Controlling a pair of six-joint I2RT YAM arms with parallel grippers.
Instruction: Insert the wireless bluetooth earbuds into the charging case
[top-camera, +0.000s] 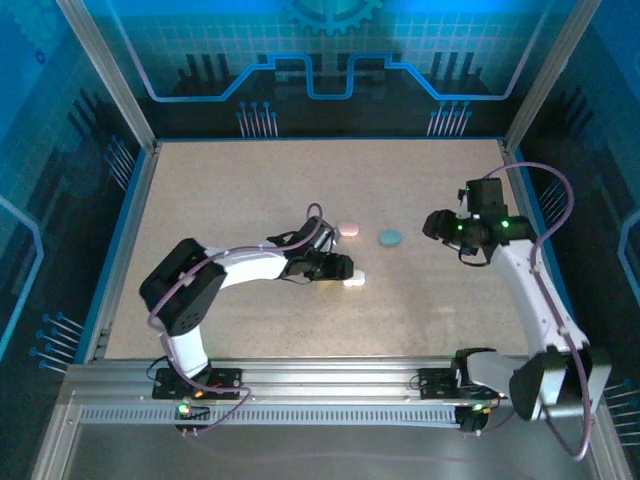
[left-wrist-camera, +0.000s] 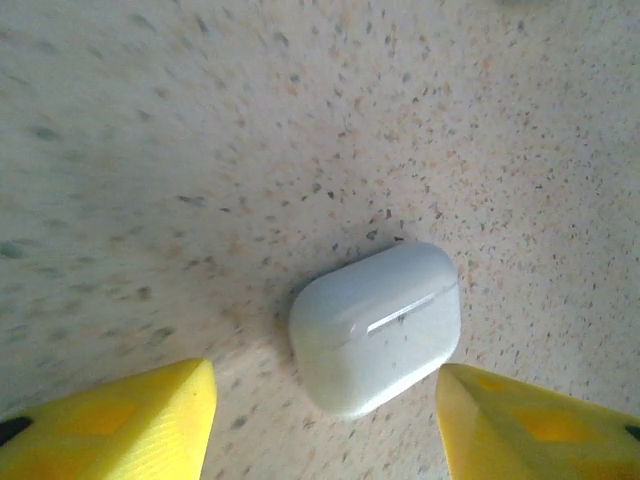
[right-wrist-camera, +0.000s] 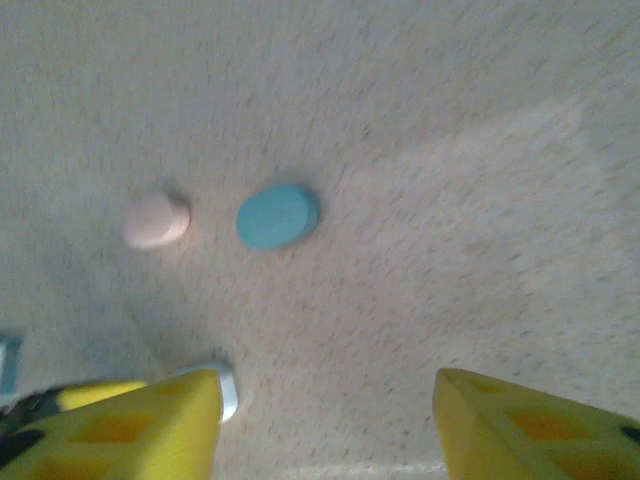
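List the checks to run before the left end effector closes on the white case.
1. Left end effector open: ok, fingers spread wide.
2. White case lined up with the gap between those fingers: ok, sitting a little toward the right finger.
3. White case opened for insertion: not ok, it is shut.
4. Pink case and teal case apart from the white case: ok.
5. Right end effector open and holding nothing: ok.
6. Earbuds located: cannot tell.
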